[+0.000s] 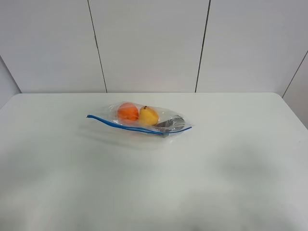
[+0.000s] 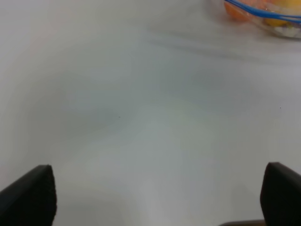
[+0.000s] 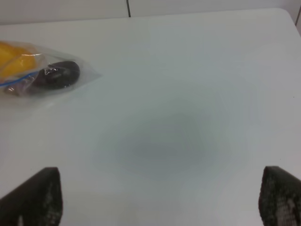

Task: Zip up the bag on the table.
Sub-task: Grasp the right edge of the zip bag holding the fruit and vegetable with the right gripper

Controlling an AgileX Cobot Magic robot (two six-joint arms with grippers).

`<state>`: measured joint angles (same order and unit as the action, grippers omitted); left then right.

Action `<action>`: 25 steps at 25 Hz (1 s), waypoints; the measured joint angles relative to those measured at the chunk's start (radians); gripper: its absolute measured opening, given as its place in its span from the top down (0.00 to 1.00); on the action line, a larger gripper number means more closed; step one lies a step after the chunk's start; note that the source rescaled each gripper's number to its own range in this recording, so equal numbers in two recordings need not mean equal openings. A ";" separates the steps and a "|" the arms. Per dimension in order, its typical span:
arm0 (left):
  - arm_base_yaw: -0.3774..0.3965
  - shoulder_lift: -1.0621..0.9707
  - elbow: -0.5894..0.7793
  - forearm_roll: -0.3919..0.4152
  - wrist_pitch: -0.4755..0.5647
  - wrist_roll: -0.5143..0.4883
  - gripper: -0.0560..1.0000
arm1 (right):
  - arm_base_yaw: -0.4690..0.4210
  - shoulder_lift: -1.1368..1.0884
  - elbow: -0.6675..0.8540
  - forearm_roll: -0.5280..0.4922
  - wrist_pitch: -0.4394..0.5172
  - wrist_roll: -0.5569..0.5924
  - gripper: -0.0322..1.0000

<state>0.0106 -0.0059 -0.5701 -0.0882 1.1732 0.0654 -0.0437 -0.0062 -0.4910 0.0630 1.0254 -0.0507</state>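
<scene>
While left tool [image 2: 157,194] and right tool [image 3: 157,195] stand wide and empty, a dark object [image 3: 59,74] inside the bag [image 1: 139,118] is indistinct.

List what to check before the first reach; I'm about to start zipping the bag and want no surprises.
1. Open left hand: ok.
2. Open right hand: ok.
3. Both hands clear of the bag, nothing held: ok.
4. Uncovered blue zipper strip along the bag's near edge: ok.
5. Inside the bag, behind the strip, orange fruit and yellow fruit: ok.
6. How much of the strip is already sealed: cannot tell.
</scene>
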 joint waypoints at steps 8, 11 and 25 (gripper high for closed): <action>0.000 0.000 0.000 0.000 0.000 0.000 0.00 | 0.000 0.000 0.000 -0.003 0.000 0.000 0.07; 0.000 0.000 0.000 0.000 0.000 0.000 0.00 | 0.000 0.010 -0.014 -0.003 -0.010 0.001 0.07; 0.000 0.000 0.000 0.000 0.000 0.000 0.00 | 0.000 0.832 -0.430 0.140 -0.038 0.004 0.07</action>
<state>0.0106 -0.0059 -0.5701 -0.0882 1.1732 0.0654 -0.0437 0.8261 -0.9207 0.2027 0.9875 -0.0468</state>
